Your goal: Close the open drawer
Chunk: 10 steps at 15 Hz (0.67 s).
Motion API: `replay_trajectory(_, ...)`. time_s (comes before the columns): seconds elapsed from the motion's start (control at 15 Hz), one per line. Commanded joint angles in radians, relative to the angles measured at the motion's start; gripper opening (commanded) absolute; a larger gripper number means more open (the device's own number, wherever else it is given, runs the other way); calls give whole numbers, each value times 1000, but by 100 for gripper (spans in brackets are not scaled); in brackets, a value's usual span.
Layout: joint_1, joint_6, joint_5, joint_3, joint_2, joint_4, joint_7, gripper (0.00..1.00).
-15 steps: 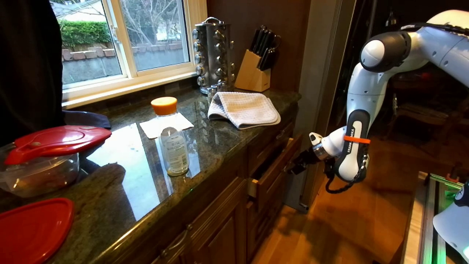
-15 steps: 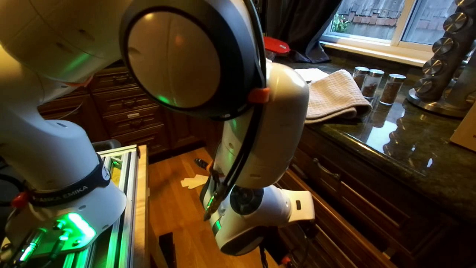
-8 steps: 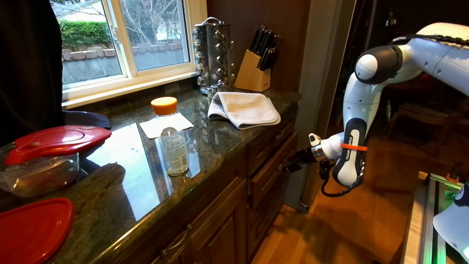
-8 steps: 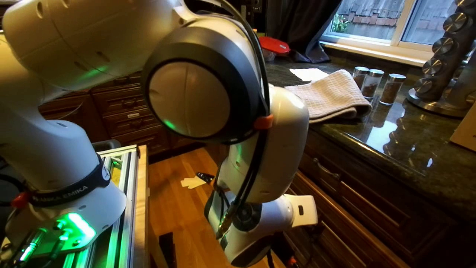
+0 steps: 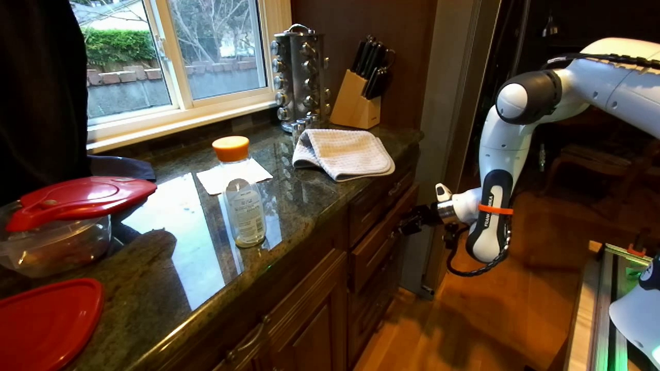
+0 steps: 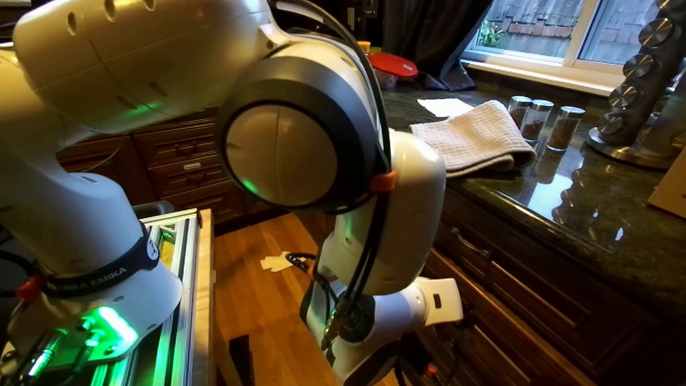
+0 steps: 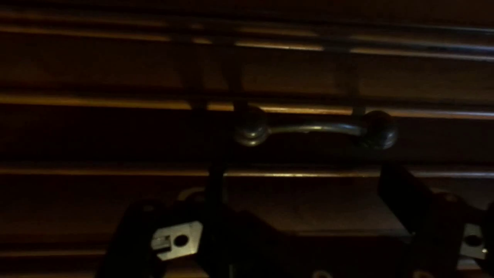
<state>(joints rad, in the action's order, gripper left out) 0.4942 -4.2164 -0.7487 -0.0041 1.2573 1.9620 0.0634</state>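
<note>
The drawer's dark brown front [image 5: 382, 248] sits close to the cabinet face in an exterior view and seems to stand slightly proud of it. Its pale sides and inside are hidden. Its upper edge also shows in an exterior view [image 6: 528, 332], partly behind the arm. In the dark wrist view, the drawer front [image 7: 96, 139] fills the picture, with its metal handle [image 7: 316, 127] just beyond the fingertips. My gripper [image 7: 303, 173] is open, its fingers wide apart with nothing between them. In an exterior view, the gripper [image 5: 405, 226] is at the drawer front by the handle; contact is unclear.
Another closed drawer [image 5: 379, 208] lies above, under the stone counter edge [image 5: 304, 232]. A towel [image 5: 343, 152], a clear bottle [image 5: 246, 214], a knife block [image 5: 357, 103] and a spice rack [image 5: 300, 77] stand on the counter. A door frame [image 5: 454, 129] rises beside the gripper.
The drawer has slid inward; its pale side and dark opening, visible one second ago, are now out of sight. The arm has lowered and moved toward the cabinet. Most motion came in the earlier half second.
</note>
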Motion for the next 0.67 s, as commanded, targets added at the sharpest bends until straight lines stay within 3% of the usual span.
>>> replay_trajectory(0.0, 41, -6, -48, 40, 20, -50, -19, 100)
replay_trajectory(0.2, 54, -7, -60, 64, 39, -86, 0, 100)
replay_trajectory(0.27, 30, 9, -33, 43, 13, -51, -8, 100)
replay_trajectory(0.33, -51, -13, 23, -33, -10, -28, -41, 100)
replay_trajectory(0.6, -129, -1, 88, -119, -154, 154, 1, 100)
